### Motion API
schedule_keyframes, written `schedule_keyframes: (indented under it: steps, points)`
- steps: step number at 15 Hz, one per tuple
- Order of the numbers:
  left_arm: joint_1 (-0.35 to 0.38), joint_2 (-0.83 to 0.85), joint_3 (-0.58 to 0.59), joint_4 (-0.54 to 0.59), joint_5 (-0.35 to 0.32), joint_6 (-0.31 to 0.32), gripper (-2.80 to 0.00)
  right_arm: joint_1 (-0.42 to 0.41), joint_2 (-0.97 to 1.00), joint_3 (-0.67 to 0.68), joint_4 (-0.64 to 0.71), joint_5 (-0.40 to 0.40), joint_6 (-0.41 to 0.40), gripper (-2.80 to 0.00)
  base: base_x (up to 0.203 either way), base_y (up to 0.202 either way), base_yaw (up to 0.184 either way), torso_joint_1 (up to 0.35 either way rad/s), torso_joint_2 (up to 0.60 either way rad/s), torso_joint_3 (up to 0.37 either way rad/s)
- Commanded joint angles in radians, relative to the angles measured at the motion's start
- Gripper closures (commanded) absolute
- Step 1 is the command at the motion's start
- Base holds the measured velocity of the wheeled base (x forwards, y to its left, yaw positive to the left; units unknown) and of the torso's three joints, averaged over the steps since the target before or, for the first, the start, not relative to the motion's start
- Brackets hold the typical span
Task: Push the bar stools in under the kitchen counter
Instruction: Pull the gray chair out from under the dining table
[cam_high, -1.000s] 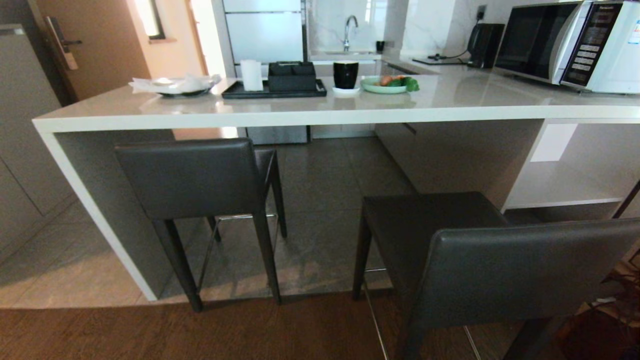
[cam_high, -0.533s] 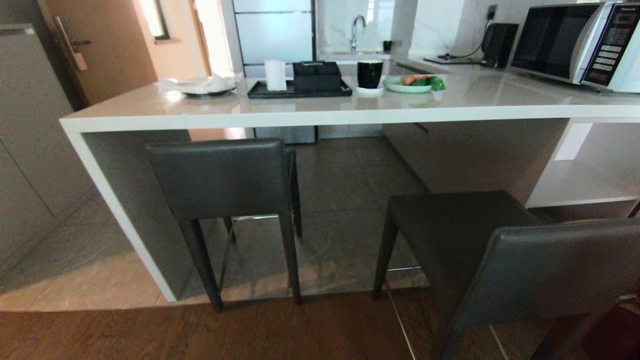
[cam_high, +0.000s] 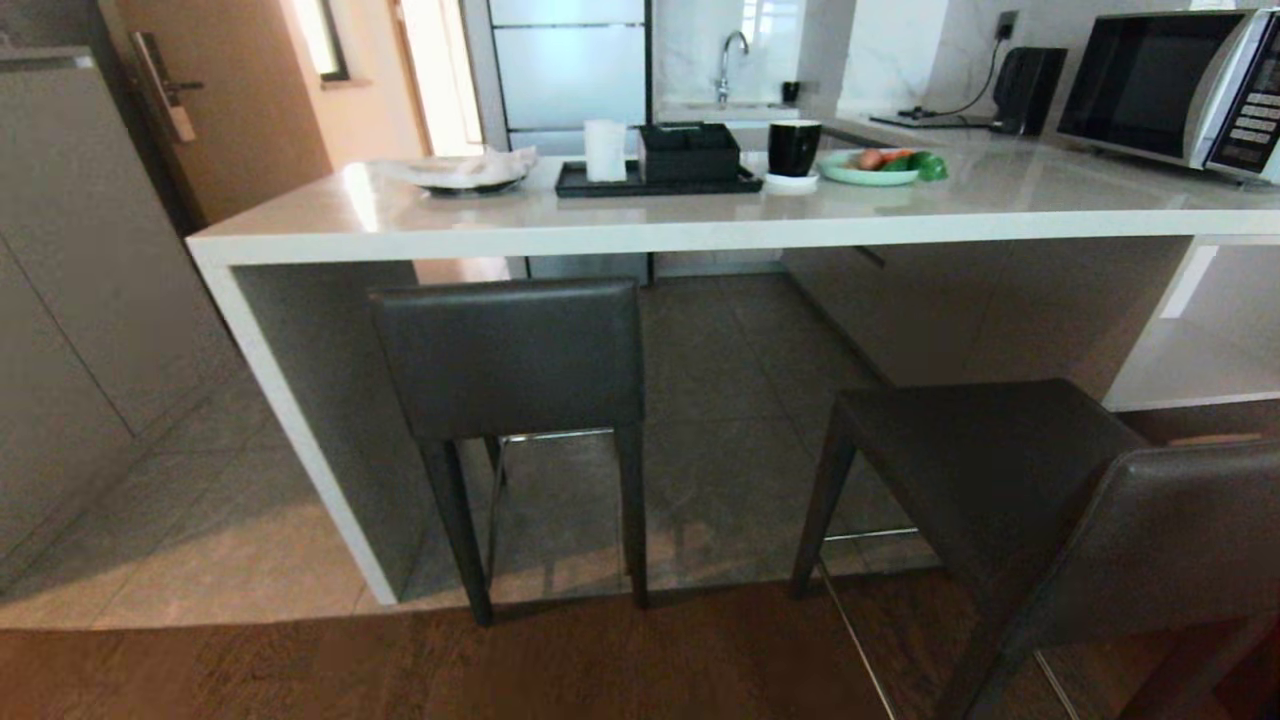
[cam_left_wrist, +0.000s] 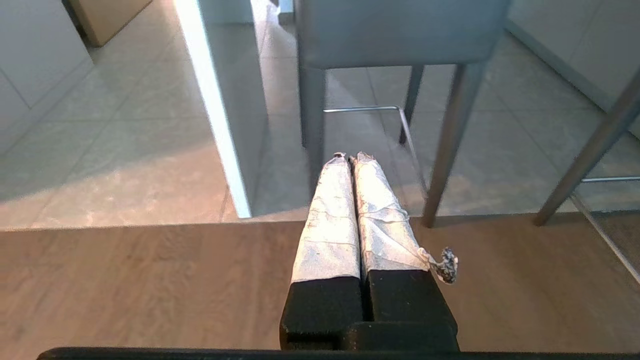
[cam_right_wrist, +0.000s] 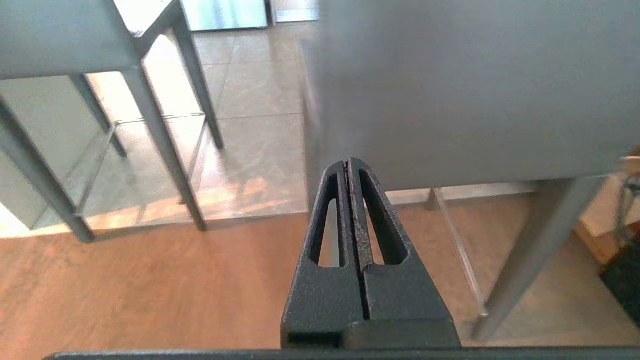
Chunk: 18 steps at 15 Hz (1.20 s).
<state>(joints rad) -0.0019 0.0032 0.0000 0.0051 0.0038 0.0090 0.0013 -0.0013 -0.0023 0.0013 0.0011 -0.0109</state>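
Note:
Two dark grey bar stools stand at the kitchen counter (cam_high: 640, 235). The left stool (cam_high: 510, 355) is tucked under the counter with its backrest just below the edge. The right stool (cam_high: 1010, 500) stands out from the counter on the wood floor, its seat and backrest nearest me. Neither arm shows in the head view. In the left wrist view my left gripper (cam_left_wrist: 349, 156) is shut and empty, hanging over the floor before the left stool (cam_left_wrist: 395, 35). In the right wrist view my right gripper (cam_right_wrist: 348, 161) is shut and empty, close behind the right stool's backrest (cam_right_wrist: 465, 85).
On the counter lie a plate with tissue (cam_high: 460, 172), a black tray (cam_high: 655, 180) with a white cup and black box, a black mug (cam_high: 794, 148), a green plate of vegetables (cam_high: 880, 165) and a microwave (cam_high: 1170, 85). A white side panel (cam_high: 300, 430) closes the counter's left end.
The whole head view has shifted to the right across the frames, so the camera has moved leftward. Stools and counter keep their places relative to each other.

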Motion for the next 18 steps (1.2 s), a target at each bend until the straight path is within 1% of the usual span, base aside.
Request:
schedule_keyframes:
  steps: [1, 15, 18]
  points:
    - [0.0, 0.001, 0.0, -0.001, 0.001, 0.0, 0.0, 0.0, 0.0, 0.001, 0.0, 0.0, -0.001, 0.0, 0.0, 0.192, 0.0, -0.001, 0.0, 0.005]
    - [0.0, 0.001, 0.0, -0.001, 0.001, 0.0, 0.0, 0.0, 0.0, -0.001, 0.0, 0.0, 0.0, 0.0, 0.0, 0.196, -0.002, 0.002, 0.0, 0.002]
    - [-0.001, 0.001, 0.0, -0.001, 0.001, 0.0, 0.0, 0.0, 0.0, 0.001, 0.0, 0.0, -0.001, 0.0, 0.0, 0.11, -0.001, 0.001, 0.0, 0.003]
